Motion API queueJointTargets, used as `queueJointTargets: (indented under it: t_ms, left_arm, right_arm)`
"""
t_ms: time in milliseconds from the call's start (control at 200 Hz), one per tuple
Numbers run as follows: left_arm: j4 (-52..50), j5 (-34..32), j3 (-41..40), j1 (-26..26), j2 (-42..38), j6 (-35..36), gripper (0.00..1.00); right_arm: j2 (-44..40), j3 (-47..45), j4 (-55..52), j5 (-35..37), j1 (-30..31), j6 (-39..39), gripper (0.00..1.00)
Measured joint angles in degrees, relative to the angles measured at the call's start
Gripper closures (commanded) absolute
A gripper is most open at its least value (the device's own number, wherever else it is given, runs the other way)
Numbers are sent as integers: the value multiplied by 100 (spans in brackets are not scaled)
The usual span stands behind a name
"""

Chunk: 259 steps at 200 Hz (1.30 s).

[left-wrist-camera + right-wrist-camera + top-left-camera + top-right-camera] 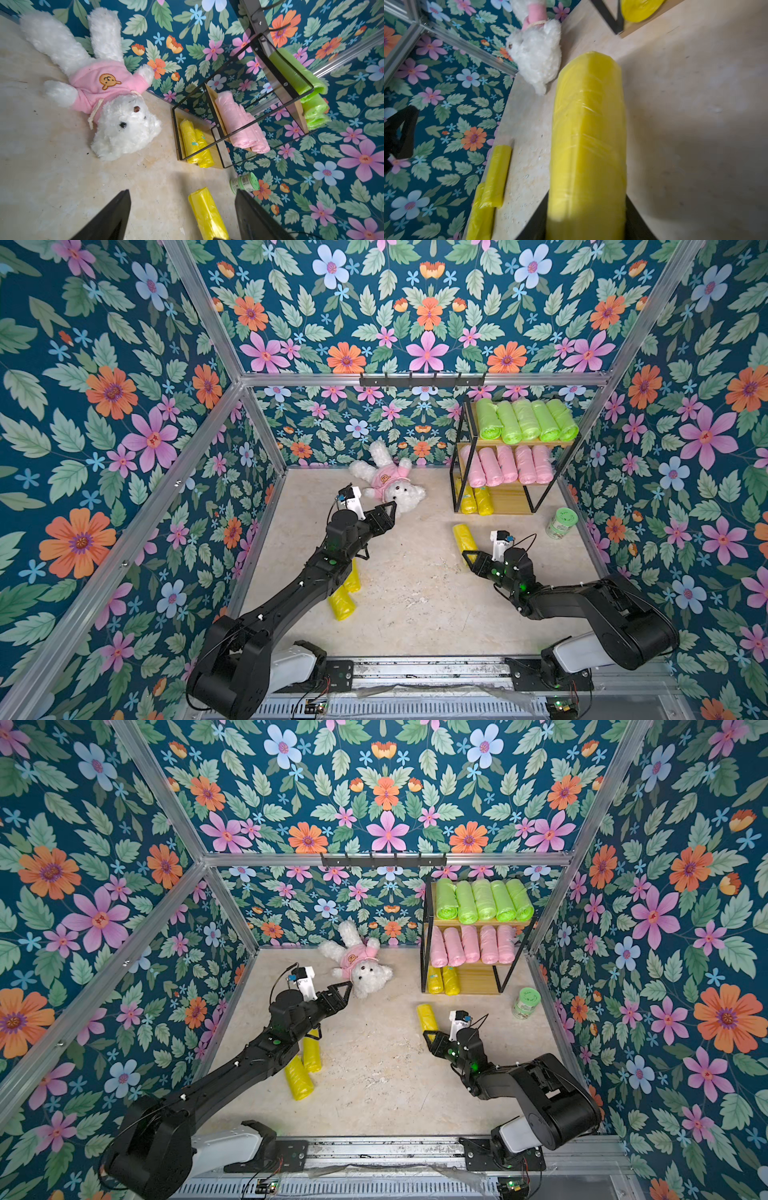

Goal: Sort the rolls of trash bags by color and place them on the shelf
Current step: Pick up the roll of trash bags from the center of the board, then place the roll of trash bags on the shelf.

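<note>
Yellow roll (588,145) filled your right wrist view, pinched between the jaws of your right gripper (469,556). It ran out along the fingers, far end toward the shelf (513,501). Top views only showed it sticking out past the fingertips; couldn't tell whether it touched the floor (62,166).

Your left gripper (390,512) stood spread wide, holding nothing. The left wrist view showed floor and the right gripper's roll beyond its fingers (112,216). In both top views the tips sat near the head of the teddy bear (392,487).

Shelf held five lime green rolls (525,420) on the top tier, five pink rolls (505,464) in the middle, and two shelved yellow rolls (476,501) at the bottom.

Two loose yellow rolls (343,603) lay on the floor, partly under your left arm in the top views. The right wrist view showed them touching. Green-lidded jar (561,522) stood beside the shelf.
</note>
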Motion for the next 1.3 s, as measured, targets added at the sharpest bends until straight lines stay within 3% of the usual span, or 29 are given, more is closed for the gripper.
queueJointTargets:
  t_ms: [225, 515, 1015, 1295]
  left_arm:
    - [-138, 695, 212, -70, 404, 136, 18]
    - [-184, 911, 328, -114, 511, 212, 18]
    - [-264, 964, 404, -136, 520, 238, 18]
    - [-341, 964, 470, -136, 640, 238, 18]
  right_arm:
    - [-525, 170, -726, -118, -1038, -297, 61]
    - [-597, 822, -1464, -59, -1891, -693, 60]
    - [1790, 2157, -741, -114, -2210, -892, 60]
    - [2583, 2865, -616, -247, -2212, -715, 60]
